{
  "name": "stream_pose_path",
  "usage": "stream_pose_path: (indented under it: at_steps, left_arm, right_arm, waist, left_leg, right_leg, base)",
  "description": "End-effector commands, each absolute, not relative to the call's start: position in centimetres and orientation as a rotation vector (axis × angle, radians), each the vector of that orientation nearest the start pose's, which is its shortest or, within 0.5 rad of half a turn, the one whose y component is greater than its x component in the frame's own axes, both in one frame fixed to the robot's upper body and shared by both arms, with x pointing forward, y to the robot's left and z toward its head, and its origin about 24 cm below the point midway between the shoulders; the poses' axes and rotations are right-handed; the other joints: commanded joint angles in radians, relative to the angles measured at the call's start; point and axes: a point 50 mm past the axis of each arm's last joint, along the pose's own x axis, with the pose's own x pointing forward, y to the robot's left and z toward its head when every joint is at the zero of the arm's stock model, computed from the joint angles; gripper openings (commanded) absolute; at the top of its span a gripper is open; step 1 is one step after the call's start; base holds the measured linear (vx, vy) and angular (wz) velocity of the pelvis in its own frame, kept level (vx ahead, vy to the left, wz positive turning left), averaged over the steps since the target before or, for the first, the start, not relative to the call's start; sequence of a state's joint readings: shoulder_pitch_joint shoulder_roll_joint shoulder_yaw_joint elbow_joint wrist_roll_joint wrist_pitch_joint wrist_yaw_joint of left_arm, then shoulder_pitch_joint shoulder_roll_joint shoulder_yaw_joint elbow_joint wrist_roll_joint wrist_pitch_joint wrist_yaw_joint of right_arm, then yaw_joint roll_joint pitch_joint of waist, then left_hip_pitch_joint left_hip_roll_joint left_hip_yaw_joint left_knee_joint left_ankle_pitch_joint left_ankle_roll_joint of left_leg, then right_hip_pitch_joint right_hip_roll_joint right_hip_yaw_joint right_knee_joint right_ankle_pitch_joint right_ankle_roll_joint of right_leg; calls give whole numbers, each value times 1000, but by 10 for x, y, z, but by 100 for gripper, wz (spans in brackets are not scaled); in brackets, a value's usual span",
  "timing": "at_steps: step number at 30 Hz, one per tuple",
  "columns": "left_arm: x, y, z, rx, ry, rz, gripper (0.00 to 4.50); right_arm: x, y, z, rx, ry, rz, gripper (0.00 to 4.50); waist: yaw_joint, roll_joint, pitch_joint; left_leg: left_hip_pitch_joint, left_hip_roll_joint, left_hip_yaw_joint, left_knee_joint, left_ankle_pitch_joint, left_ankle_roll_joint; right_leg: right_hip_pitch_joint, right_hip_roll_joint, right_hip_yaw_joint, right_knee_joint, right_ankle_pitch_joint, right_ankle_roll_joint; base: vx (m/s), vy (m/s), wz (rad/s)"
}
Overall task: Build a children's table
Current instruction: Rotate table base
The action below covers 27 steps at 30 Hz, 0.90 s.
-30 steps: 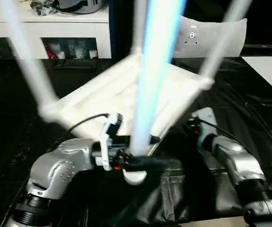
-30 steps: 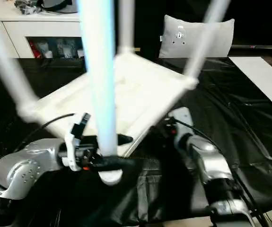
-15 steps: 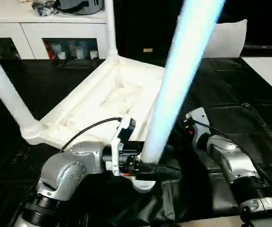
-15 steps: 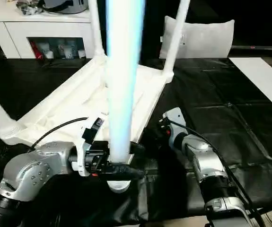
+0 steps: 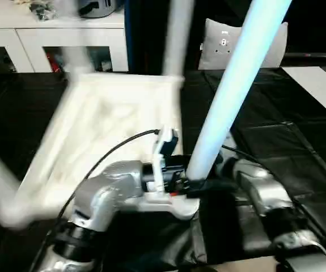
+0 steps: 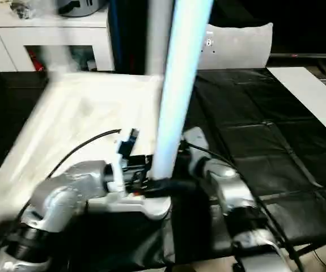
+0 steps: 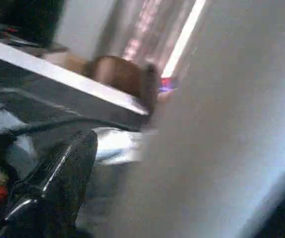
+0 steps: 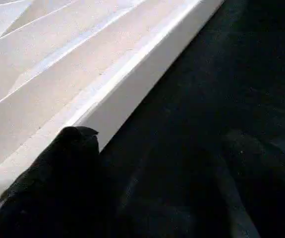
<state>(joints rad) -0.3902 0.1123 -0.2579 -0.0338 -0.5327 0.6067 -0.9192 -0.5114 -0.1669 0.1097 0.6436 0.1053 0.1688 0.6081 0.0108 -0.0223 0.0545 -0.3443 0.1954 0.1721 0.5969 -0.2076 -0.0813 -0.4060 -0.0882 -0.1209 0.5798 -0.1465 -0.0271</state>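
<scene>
The white plastic rectangular tabletop [image 5: 103, 127] lies upside down on the black-covered surface [image 5: 299, 141], its ribbed underside facing up, with long white tapered tube legs standing from its corner sockets. The nearest leg [image 5: 231, 90] rises steeply from the tabletop's near corner socket [image 5: 177, 207] and leans away to the right. Another white tube leg [image 5: 177, 39] stands at the tabletop's far corner.

The left pincer [image 5: 199, 186] sits at that near corner, its black fingers spread wide on either side of the nearest leg's base; in the left wrist view one black finger [image 7: 58, 183] shows beside the pale tube. Whether the fingers press on the leg cannot be told.

The right pincer [image 8: 147, 193] is wide open and holds nothing, with one finger over the tabletop's long right edge and the other over the black surface beside it.

Beyond the tabletop stand a white cabinet [image 5: 49, 34] and a white cushion [image 5: 245, 42].
</scene>
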Motion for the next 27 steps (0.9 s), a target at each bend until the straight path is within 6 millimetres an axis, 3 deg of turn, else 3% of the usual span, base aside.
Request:
stream_pose_path:
  at_steps: [1,2,4,6,9,12,16,19,21,26,27]
  left_arm:
    - [267,30,109,-285,159,-1387,447]
    - [271,31,107,-256,154,-1342,447]
    - [282,46,102,-167,150,-1227,447]
    - [285,62,98,-100,161,-1166,447]
    - [283,74,95,-66,172,-1140,447]
    - [281,91,90,-24,203,-1081,447]
    - [283,106,82,68,247,-985,447]
    - [276,113,78,145,298,-959,447]
    - [266,113,76,170,354,-974,447]
    - [252,113,70,214,431,-991,407]
    - [250,112,69,223,441,-976,376]
  right_arm:
    - [330,-111,27,-63,337,728,450]
    - [331,-116,26,-66,341,700,450]
    - [335,-147,21,-53,379,515,450]
    - [333,-173,15,-46,402,384,450]
    - [326,-190,10,-34,416,328,450]
    - [318,-203,11,-27,396,318,450]
    - [314,-205,23,-7,325,376,450]
    - [307,-201,38,-3,260,479,450]
    - [299,-199,47,-30,230,567,450]
    - [286,-198,55,-81,232,664,450]
    - [281,-198,57,-95,244,693,450]
  waist:
    - [12,-8,-68]
    - [16,-9,-68]
    - [19,-2,-69]
    - [30,-4,-70]
    - [36,1,-71]
    - [34,-1,-71]
    - [32,-2,-66]
    - [30,1,-62]
    - [39,3,-62]
    - [50,4,-59]
    - [53,3,-59]
  left_leg:
    - [-10,31,-5,-64,-139,64]
    - [-11,31,-6,-64,-133,62]
    - [-7,32,-6,-64,-129,58]
    - [-4,32,-4,-65,-125,47]
    - [-6,28,-3,-64,-132,39]
    - [-8,28,-3,-64,-144,47]
    - [-8,29,-4,-66,-179,58]
    - [-4,26,-7,-67,-220,54]
    - [-3,33,-10,-70,-217,53]
    - [-1,32,-8,-71,-221,58]
    - [-2,30,-9,-71,-224,56]
  right_leg:
    - [62,-57,55,-69,-359,-143]
    - [65,-59,55,-65,-352,-145]
    - [62,-57,55,-66,-342,-145]
    - [62,-58,57,-62,-330,-143]
    - [65,-56,55,-60,-323,-133]
    - [65,-57,54,-63,-334,-135]
    - [62,-55,51,-72,-389,-116]
    - [56,-52,46,-83,-477,-72]
    - [57,-55,49,-80,-473,-70]
    - [50,-54,50,-82,-464,-90]
    - [51,-54,49,-84,-478,-84]
  base:
    - [0,0,0]
    - [0,0,0]
    - [0,0,0]
    - [0,0,0]
    - [0,0,0]
    - [0,0,0]
    - [0,0,0]
    - [0,0,0]
    - [0,0,0]
    - [0,0,0]
    - [0,0,0]
